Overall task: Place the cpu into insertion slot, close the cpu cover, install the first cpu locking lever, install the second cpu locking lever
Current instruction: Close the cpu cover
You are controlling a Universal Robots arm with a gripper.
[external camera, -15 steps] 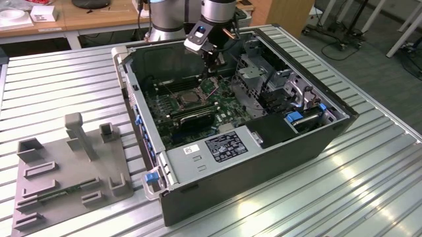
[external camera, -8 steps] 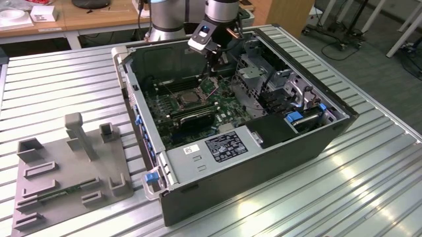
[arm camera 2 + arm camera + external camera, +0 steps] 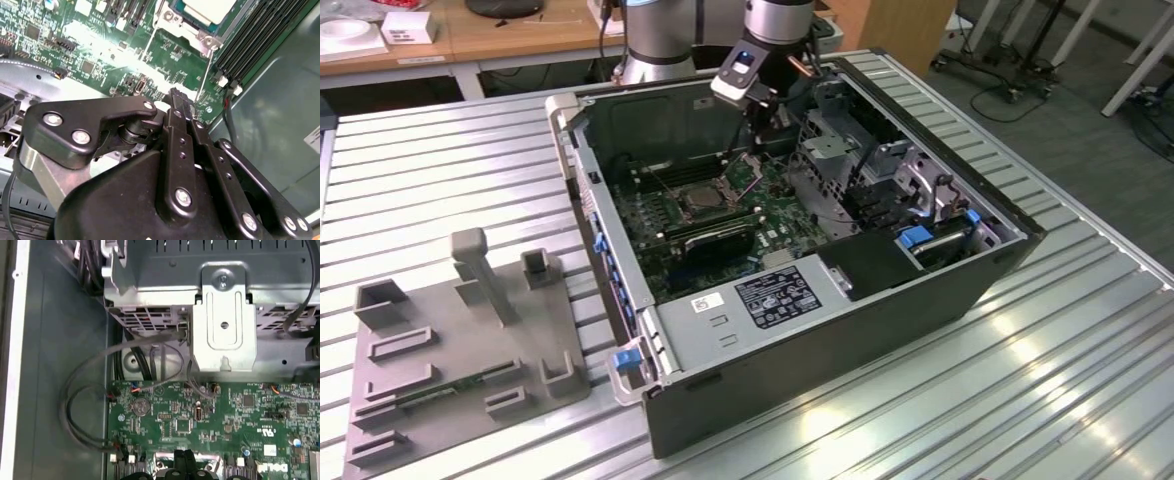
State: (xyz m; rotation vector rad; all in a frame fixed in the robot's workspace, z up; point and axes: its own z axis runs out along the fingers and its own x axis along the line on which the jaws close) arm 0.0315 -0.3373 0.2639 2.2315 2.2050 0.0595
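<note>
Plainly, the black two-fingered gripper (image 3: 181,100) hangs low over the green circuit board (image 3: 240,415) inside the open dark grey computer case (image 3: 854,330), its fingers pressed together with nothing between them. The small square silvery-topped cpu (image 3: 207,9) sits in the silver-rimmed insertion slot (image 3: 167,19), the thin silver cpu cover (image 3: 192,31) lying around it. A thin metal lever rod (image 3: 204,75) ends just beside the fingertips.

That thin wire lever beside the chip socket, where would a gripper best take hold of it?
The locking lever is probably best pinched near its free end, away from the cpu. It is a slim straight rod, so the gripper would likely close across its width, coming from above the green board.
</note>
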